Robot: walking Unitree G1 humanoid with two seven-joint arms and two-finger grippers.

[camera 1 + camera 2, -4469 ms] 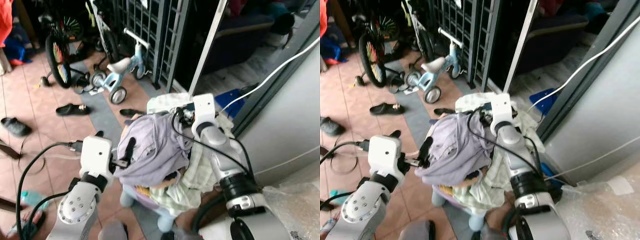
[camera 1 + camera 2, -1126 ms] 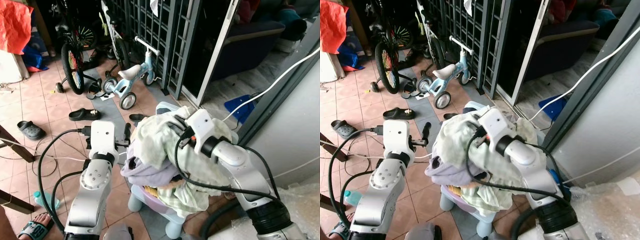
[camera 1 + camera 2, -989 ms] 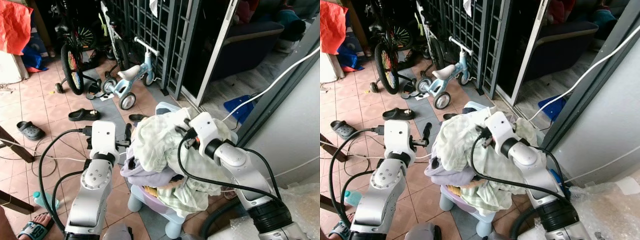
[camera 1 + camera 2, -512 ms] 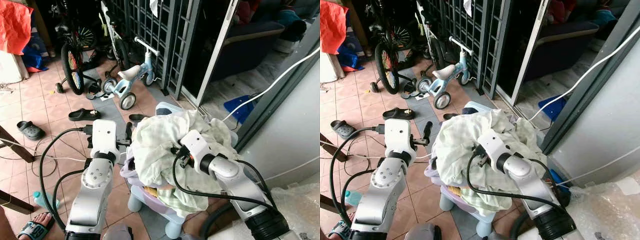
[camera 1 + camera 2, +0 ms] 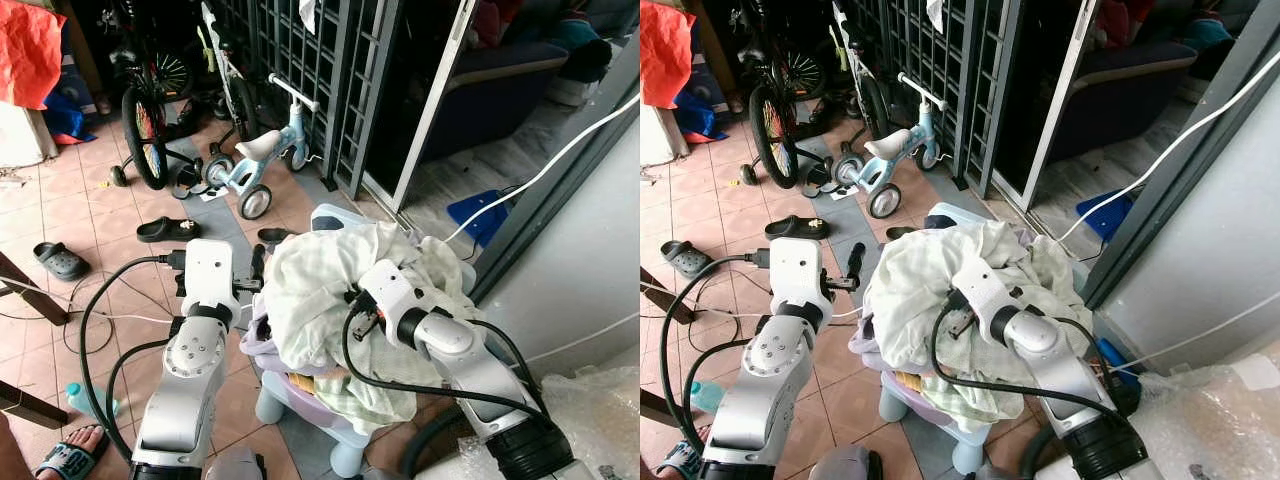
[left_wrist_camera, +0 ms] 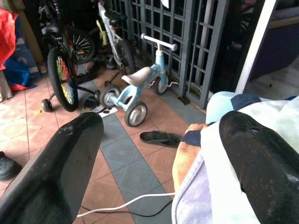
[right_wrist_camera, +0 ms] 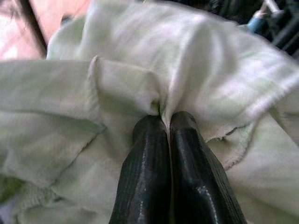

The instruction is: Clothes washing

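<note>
Tiled porch floor (image 5: 90,215) with a dark metal grille gate (image 5: 330,60) and a sliding door frame (image 5: 430,100) at the back. A bicycle (image 5: 145,120) and a light-blue kids' balance bike (image 5: 262,150) are parked near the gate, and sandals (image 5: 165,229) are scattered on the tiles.

A heaped clothes pile (image 5: 330,300) sits in a pale laundry basket (image 5: 300,395) directly in front of the robot, overflowing the rim. On top is a pale green cloth (image 7: 140,70); a lilac garment (image 5: 262,340) shows at the pile's left edge underneath.

Right gripper (image 7: 167,122): the arm reaches across the top of the pile with the wrist above the fabric. Its fingers (image 7: 145,154) are pressed together, pinching a fold of the pale green cloth, which bunches up at the tips.

Left gripper (image 6: 159,130): held at the left side of the pile, just beside it. Its fingers (image 6: 60,158) are spread wide with nothing between them. One tip is next to the basket's cloth edge; I can't tell if it touches.

A white cable (image 5: 540,150) runs down the grey wall on the right. A person's foot in a sandal (image 5: 72,458) is at the lower left.
</note>
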